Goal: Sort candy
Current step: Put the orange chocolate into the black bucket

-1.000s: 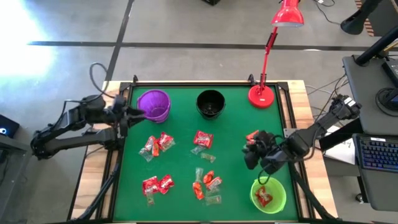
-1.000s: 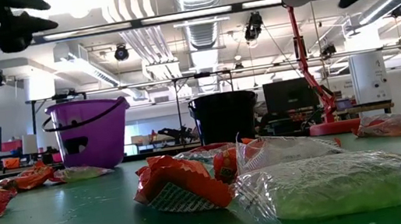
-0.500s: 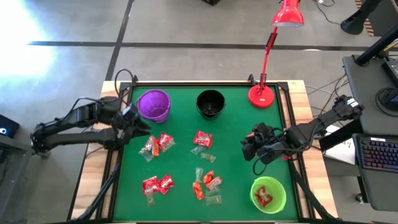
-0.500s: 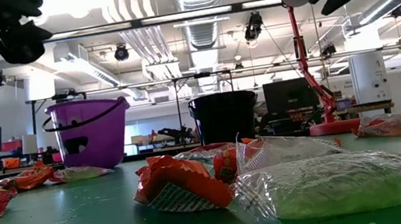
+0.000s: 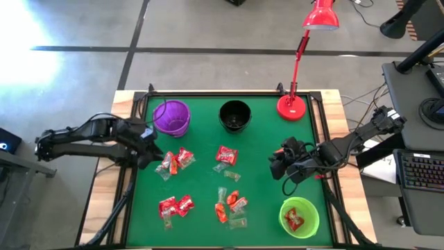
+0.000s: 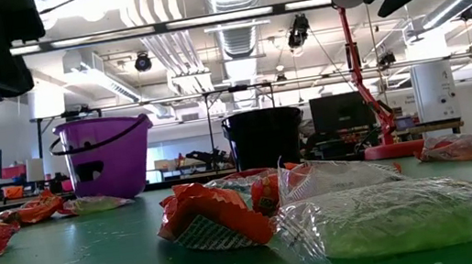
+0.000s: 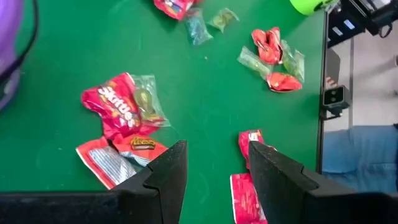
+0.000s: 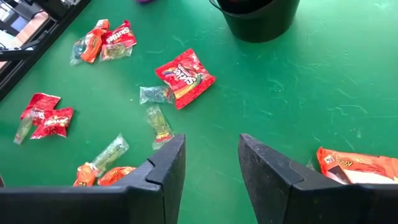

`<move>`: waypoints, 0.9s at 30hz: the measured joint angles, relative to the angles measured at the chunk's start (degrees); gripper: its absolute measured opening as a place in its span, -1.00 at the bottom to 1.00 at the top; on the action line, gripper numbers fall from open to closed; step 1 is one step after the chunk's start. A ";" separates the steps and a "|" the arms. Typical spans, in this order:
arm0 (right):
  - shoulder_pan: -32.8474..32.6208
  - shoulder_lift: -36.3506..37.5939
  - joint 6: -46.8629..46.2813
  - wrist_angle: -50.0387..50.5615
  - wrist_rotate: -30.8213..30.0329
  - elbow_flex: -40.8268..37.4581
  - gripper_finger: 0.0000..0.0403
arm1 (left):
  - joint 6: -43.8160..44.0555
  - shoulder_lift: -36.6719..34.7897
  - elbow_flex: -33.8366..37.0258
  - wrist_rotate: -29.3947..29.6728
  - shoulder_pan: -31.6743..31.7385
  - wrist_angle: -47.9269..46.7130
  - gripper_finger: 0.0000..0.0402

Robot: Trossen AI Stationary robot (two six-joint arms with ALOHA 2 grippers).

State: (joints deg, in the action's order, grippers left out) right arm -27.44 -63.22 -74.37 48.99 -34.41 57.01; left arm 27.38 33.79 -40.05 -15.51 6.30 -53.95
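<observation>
Small wrapped candy lies in clusters on the green mat: a left cluster (image 5: pixel 173 162), a middle one (image 5: pixel 225 157), two near ones (image 5: pixel 175 206) (image 5: pixel 231 205), and an orange pack (image 5: pixel 281 150). My left gripper (image 5: pixel 149 149) hovers open at the mat's left edge beside the left cluster; its wrist view shows the red pack (image 7: pixel 118 109) ahead of the fingers. My right gripper (image 5: pixel 279 164) hovers open above the mat, next to the orange pack (image 8: pixel 360 165). The green cup (image 5: pixel 300 217) holds red candy.
A purple cup (image 5: pixel 171 117) and a black cup (image 5: pixel 234 116) stand at the far side. A red desk lamp (image 5: pixel 292 105) stands at the far right corner. A raised frame (image 5: pixel 132 173) borders the mat. Bare mat lies between the clusters.
My left gripper has moved from beside the purple cup toward the near edge and down, ending next to the left candy cluster. My right gripper shifted a little away from the green cup toward the far edge, then kept still. No candy has moved.
</observation>
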 joint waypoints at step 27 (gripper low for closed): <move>0.00 0.00 -0.10 0.02 0.04 0.00 -0.30 | 45.01 12.23 0.45 21.81 -15.75 -5.12 -0.23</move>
State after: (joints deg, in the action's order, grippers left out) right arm -27.44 -63.22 -74.46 49.01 -34.37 57.01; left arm 72.39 46.02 -39.61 6.31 -9.44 -59.08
